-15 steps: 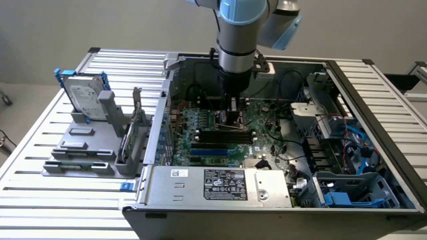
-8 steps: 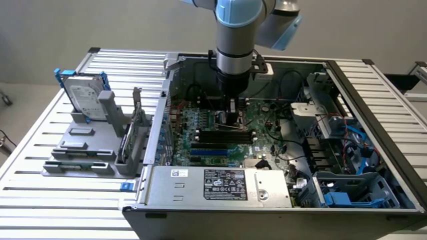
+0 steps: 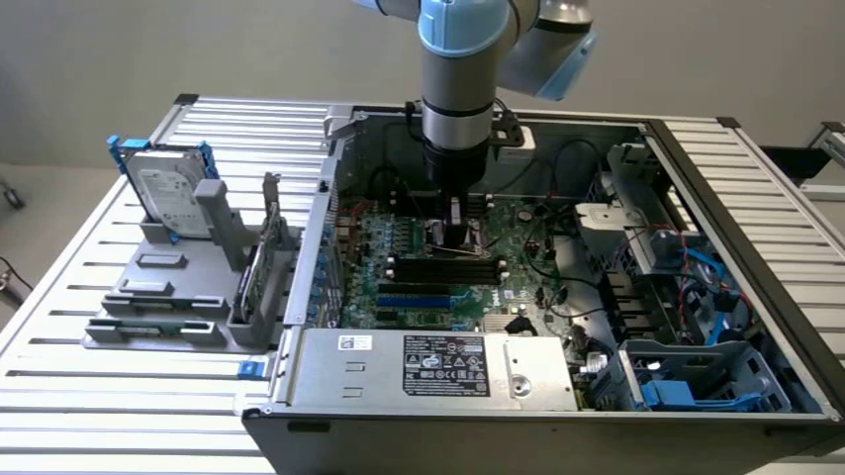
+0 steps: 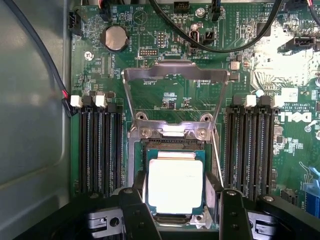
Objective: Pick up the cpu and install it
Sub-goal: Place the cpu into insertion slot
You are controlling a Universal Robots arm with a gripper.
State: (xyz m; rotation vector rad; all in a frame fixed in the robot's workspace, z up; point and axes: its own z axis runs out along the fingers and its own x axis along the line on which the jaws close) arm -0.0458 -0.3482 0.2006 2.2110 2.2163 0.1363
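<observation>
Because the socket's metal frame (image 4: pixel 175 75) is swung up out of the way, the cpu (image 4: pixel 175 186) can be held flat just over the socket on the motherboard (image 4: pixel 295 165); the gripper (image 4: pixel 177 212) hangs over it, fingers (image 4: pixel 137 192) at either edge, gripping it.

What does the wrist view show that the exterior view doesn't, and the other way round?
Wrist view: the cpu held over its socket between the jaws of the gripper, with the metal frame flipped up.
Exterior view: the hard drive standing in a grey rack beside the computer case, and the power supply.
Both: the green motherboard and a coin battery.
</observation>
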